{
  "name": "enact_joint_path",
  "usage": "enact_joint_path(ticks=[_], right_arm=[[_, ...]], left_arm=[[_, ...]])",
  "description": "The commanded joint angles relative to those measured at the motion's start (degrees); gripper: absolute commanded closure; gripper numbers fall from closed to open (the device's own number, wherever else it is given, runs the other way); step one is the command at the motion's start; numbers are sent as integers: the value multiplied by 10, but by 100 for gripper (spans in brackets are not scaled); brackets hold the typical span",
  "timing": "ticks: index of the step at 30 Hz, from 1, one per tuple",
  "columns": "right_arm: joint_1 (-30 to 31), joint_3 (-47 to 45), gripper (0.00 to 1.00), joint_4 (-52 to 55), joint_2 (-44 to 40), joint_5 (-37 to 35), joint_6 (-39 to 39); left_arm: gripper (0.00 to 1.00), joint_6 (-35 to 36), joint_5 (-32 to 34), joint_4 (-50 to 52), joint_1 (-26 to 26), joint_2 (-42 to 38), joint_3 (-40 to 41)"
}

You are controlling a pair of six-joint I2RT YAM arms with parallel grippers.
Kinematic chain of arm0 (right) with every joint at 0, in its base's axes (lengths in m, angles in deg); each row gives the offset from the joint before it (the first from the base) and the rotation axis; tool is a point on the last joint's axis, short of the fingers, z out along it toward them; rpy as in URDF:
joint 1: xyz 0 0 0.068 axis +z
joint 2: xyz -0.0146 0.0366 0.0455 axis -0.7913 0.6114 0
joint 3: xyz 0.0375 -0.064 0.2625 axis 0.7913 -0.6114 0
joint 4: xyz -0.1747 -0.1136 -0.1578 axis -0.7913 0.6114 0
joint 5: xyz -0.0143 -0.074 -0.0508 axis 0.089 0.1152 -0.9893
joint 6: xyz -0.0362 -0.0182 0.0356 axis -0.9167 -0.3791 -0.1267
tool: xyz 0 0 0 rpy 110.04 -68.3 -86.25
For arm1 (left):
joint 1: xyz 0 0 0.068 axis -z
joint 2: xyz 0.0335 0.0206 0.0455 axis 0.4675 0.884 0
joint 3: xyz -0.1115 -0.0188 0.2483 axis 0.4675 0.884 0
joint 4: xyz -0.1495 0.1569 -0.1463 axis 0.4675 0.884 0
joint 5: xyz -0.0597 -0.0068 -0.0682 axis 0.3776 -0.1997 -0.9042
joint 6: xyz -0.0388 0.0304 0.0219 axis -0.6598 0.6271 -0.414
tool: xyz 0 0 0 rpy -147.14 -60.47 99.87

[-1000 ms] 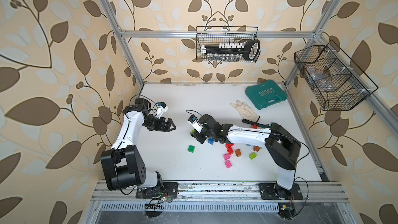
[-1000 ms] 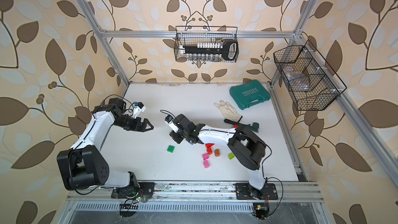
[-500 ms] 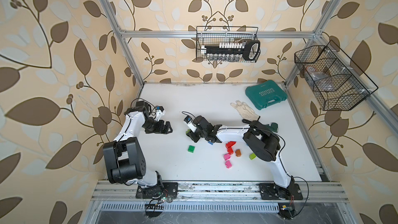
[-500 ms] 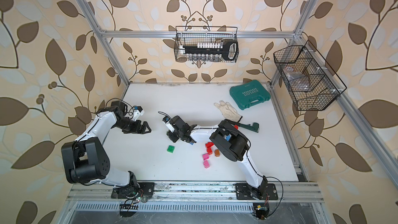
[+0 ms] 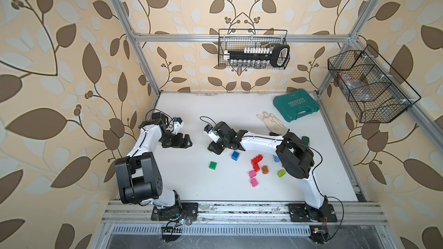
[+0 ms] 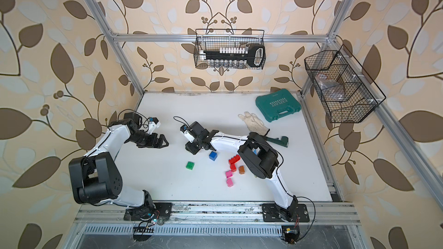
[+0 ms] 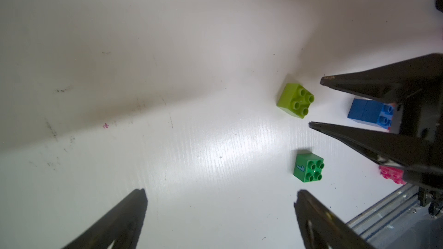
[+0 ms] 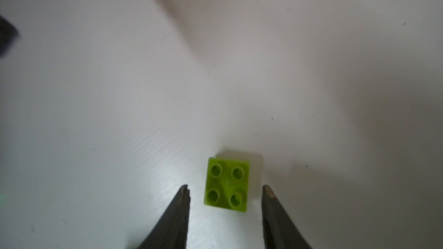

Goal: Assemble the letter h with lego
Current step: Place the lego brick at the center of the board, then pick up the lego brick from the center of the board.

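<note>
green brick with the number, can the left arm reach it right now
Probably yes: the left gripper is open and the green brick stands alone just ahead of it, nothing between. The right gripper is over by the lime brick, off that path.

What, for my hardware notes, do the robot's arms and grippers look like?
The left arm and right arm share glossy white links, bulky black joints and thin black cables. The left gripper and right gripper each have two tapering black fingers; the right's tips look worn.

Left gripper (image 7: 220,195) at full spread, right gripper (image 8: 225,188) narrower (jaws apart)
</note>
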Motion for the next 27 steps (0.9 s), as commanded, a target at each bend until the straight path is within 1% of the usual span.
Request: enact_joint_path(ticks=[1,5,8,11,13,16,23,27], right_arm=[[-2,43,55,81,38,30,29],[-2,73,53,104,64,26,36],[-1,79,52,107,81,31,43],[1,87,53,112,94,31,42],[4,87,56,112,98,17,39],[9,89,66,110,97,5,36],[22,80,75,116,59,-20,26],[34,37,77,96,9,-3,2]], left_arm=[[1,-8,-3,-4,-3,-6,2],[1,-12,-3,-16,-3,-8,10],[1,-12,4,-9,-3,-1,6],[1,-15,-3,-16,-3,0,11],[1,-19,-5,-12,-3,3,6],[1,-22,-2,-15,-3,-5,10],[1,-25,0,-19,-3,-9,15],[1,-28,1,-15,-3,-7,10]])
